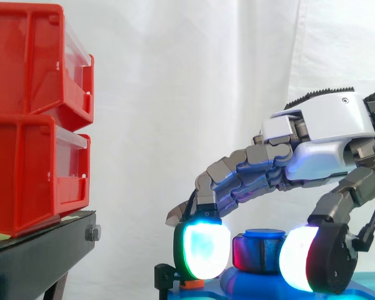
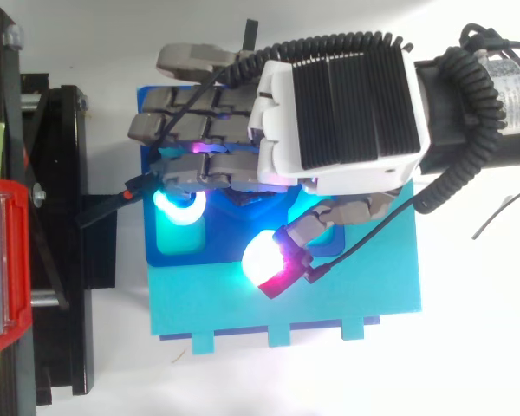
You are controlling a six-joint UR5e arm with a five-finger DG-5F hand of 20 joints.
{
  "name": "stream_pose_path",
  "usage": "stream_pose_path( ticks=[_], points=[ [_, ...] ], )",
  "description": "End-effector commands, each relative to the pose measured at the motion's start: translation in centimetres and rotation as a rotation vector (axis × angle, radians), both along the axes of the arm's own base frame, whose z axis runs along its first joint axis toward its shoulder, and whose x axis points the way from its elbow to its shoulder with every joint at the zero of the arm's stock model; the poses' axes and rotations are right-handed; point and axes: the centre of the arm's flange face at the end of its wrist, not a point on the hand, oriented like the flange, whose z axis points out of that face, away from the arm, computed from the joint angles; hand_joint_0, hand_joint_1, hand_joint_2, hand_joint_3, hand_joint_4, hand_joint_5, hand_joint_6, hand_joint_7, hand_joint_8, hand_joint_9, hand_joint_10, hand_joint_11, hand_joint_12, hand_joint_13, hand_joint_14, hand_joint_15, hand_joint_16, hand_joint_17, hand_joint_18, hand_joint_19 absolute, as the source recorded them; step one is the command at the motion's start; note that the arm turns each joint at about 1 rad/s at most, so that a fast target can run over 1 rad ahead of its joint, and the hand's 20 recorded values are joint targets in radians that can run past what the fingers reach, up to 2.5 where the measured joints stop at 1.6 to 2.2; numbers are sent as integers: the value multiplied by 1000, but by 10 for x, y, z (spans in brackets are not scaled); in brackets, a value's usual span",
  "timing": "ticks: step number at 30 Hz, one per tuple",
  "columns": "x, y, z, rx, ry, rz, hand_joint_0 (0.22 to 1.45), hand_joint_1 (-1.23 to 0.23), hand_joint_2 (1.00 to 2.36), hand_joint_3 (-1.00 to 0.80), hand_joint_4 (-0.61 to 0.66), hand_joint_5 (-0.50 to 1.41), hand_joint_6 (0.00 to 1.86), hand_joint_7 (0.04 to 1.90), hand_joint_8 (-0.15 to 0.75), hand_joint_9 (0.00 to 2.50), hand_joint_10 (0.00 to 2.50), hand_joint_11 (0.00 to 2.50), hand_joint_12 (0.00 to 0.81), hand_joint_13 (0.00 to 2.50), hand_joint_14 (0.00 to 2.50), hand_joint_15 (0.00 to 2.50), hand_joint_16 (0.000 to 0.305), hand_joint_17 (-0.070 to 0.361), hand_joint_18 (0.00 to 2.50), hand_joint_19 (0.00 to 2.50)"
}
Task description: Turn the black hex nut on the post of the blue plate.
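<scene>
The black hex nut (image 1: 257, 253) sits on a blue post (image 1: 264, 233) that rises from the blue plate (image 2: 364, 295). My hand (image 1: 325, 134) reaches in from the right and arches over the nut with curled fingers. One glowing finger pad (image 1: 203, 250) lies against the nut's left side, and the thumb pad (image 1: 298, 257) is at its right side, so the hand is shut on the nut. Seen from above, the hand (image 2: 329, 113) covers the nut, and the two pads (image 2: 178, 206) glow at the plate's left and middle.
Two stacked red bins (image 1: 31, 125) stand on the black stand (image 1: 44, 250) at the left, apart from the plate. A small black bracket (image 1: 164, 276) with an orange piece sits at the plate's left edge. White curtain behind.
</scene>
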Motion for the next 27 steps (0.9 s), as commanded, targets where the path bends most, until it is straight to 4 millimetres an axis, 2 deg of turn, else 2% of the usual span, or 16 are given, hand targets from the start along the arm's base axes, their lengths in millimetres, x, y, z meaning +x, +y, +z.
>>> stream_pose_path(
  ticks=[1, 27],
  points=[
    [0, -1, 1, 0, -2, 0, 557, -834, 1000, -500, 145, -225, 502, 1053, 205, 227, 0, 0, 340, 133, 0, 0, 55, 123, 78, 81],
    [-5, -20, -4, -7, -3, 10, 500, -789, 1000, -500, 163, -226, 502, 1060, 221, 226, 0, 17, 356, 135, 0, 0, 57, 129, 81, 100]
  ],
)
